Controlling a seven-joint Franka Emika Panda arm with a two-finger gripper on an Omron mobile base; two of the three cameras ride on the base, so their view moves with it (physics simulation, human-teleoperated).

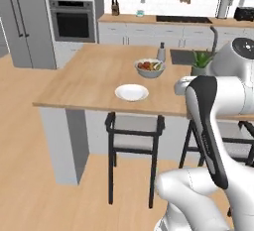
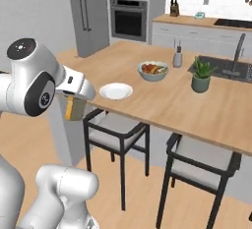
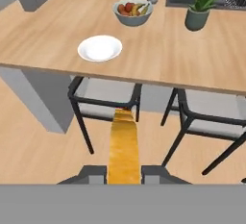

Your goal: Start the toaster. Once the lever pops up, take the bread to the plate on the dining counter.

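**Q:** So where are we in the toaster run?

**A:** Late stage, I'd say. The claw (image 3: 124,172) is clamped on the bread (image 3: 124,146), crust edge toward the camera, slice sticking out ahead of the fingers. In the right base view the bread (image 2: 75,108) hangs under the hand, off the near edge of the bench (image 2: 197,110) and above the floor, not over the wood yet. The toaster (image 1: 244,13) sits way back on the wall counter, far right, so the toasting part looks finished.

**Q:** What's left then?

**A:** Just the drop-off. The plate (image 3: 100,48) is bare, near the front edge of the bench, well ahead of the slice. My guess: reach forward over the stools, get above the plate, let go.

**Q:** Anything in the way?

**A:** Not really. The fruit bowl (image 1: 150,68) is behind the plate, a small potted plant (image 2: 201,75) further right, a bottle (image 2: 177,56) beyond the bowl, a sink (image 2: 231,66) set into the top. Two black stools (image 2: 115,129) are tucked under the near edge. Light wood top, wood floor, steel fridge (image 1: 25,17) and wall oven (image 1: 72,19) at the back.
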